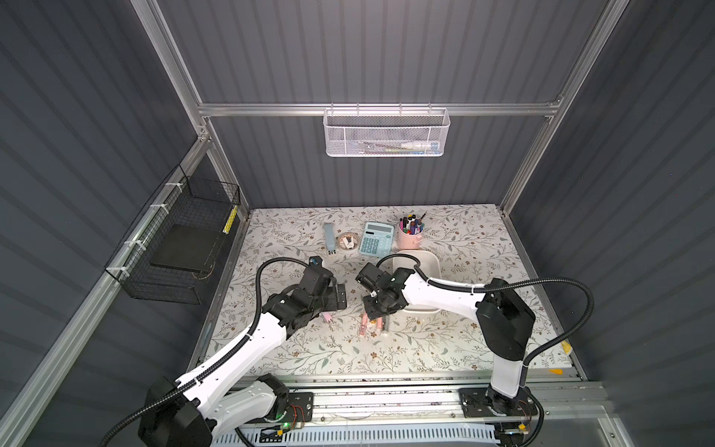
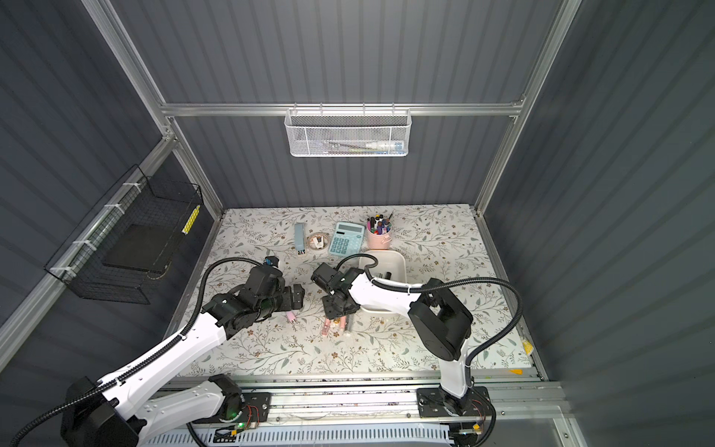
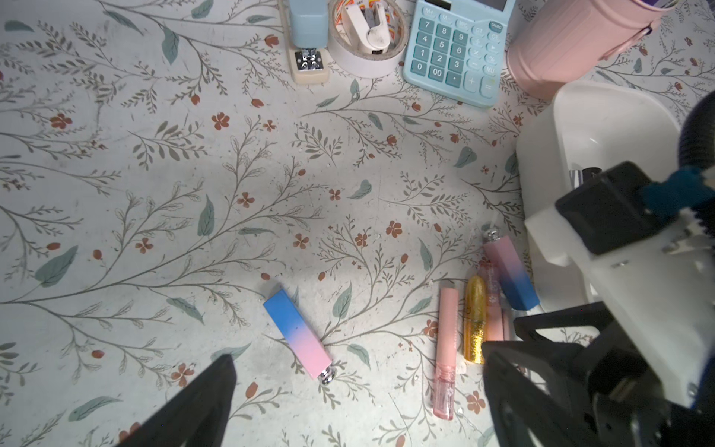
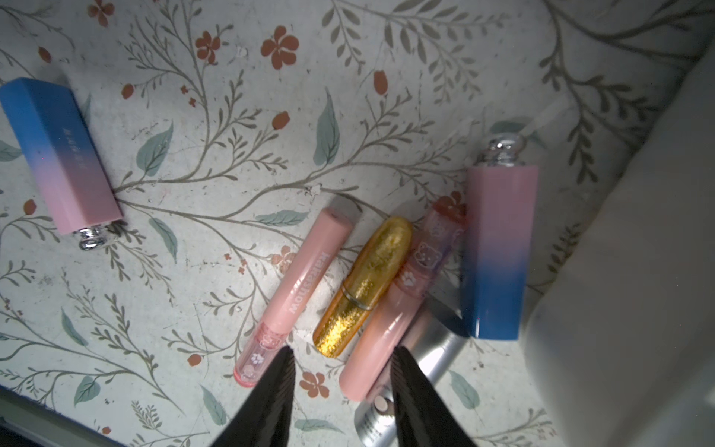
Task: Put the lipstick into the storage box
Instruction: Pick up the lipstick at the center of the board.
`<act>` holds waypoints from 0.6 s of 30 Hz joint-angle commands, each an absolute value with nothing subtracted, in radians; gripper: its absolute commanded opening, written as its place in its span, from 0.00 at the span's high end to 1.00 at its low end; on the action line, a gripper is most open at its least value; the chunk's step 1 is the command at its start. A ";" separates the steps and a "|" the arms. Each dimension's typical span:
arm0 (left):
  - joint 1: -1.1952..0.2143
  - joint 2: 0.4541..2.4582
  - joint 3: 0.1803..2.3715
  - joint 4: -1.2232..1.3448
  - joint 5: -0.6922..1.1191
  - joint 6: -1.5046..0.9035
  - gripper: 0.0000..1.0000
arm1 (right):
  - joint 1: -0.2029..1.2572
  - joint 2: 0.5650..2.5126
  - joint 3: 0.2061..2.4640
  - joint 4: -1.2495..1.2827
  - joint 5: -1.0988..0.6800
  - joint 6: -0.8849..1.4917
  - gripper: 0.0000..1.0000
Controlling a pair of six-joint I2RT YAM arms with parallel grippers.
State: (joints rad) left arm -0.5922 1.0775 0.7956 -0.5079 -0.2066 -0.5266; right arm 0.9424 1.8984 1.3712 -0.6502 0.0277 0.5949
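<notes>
The right gripper [image 4: 342, 363] and left gripper [image 3: 358, 350] are held parted, empty. The pink tube [image 4: 305, 278] is marked "kakashow"; the lipstick [image 4: 363, 286] is gold-glittered.

We see calculator [image 1: 376, 239] between pen cup [image 1: 410, 238] and tape roll [image 1: 348, 243] | stapler [image 1: 329, 238] beside the roll | mesh basket [image 1: 387, 133] hangs above

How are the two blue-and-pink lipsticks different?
The lone lipstick lies by itself on the table; the other lipstick lies between the storage box and a row of tubes. The lone lipstick's silver end points roughly opposite to the other lipstick's. Both are square-sided, fade blue to pink and lie flat.
</notes>
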 commanded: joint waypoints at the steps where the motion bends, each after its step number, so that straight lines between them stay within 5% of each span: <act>1: -0.530 1.076 0.752 -0.491 -0.100 -0.511 0.00 | 0.946 1.921 1.394 -0.655 0.019 0.600 0.56; 18: -0.459 1.080 0.700 -0.452 -0.024 -0.494 0.00 | 0.946 1.982 1.437 -0.680 0.000 0.598 0.59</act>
State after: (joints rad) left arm -0.4671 1.0775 0.7162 -0.4583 -0.0399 -0.5194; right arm 0.9424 1.9709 1.4097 -0.6521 0.0010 0.5949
